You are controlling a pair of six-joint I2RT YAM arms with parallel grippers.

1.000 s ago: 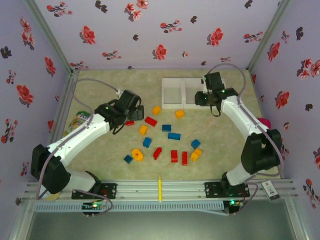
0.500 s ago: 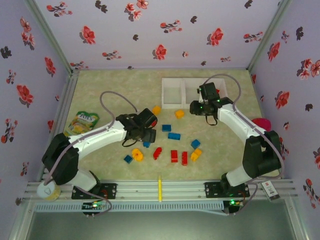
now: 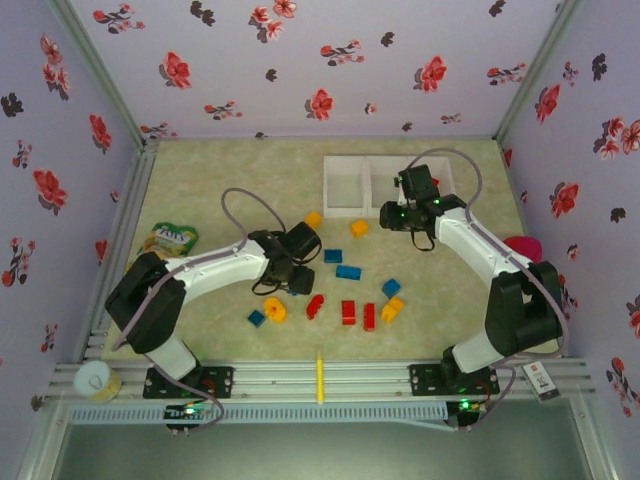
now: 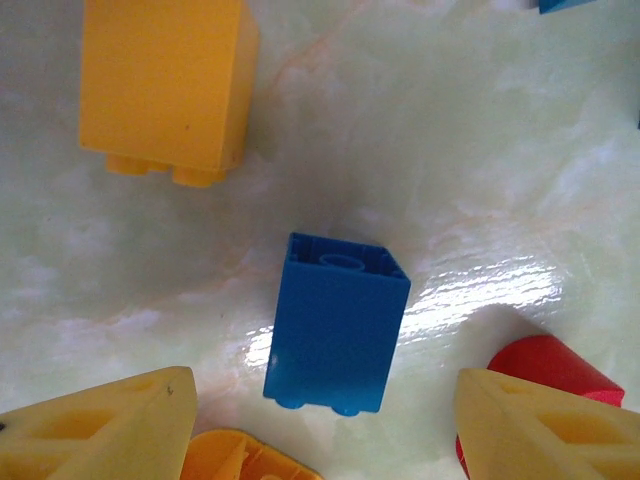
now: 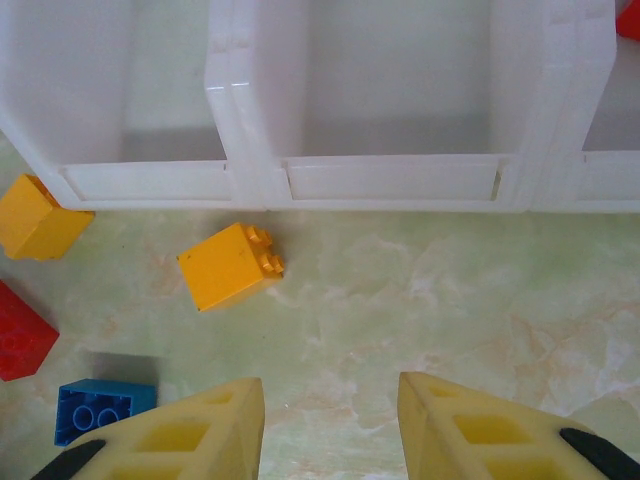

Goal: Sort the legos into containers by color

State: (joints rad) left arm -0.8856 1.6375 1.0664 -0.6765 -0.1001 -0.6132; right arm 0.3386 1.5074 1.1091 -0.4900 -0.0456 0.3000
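Left gripper (image 4: 325,392) is down low on my left, fingers apart either side of a blue brick (image 4: 335,335), not touching it yet. The other legos (image 3: 348,312) are scattered over the table (image 3: 230,180). Right gripper (image 5: 330,400) hangs spread and empty just in front of the containers (image 5: 390,180), with a yellow brick (image 5: 230,265) near their rim.
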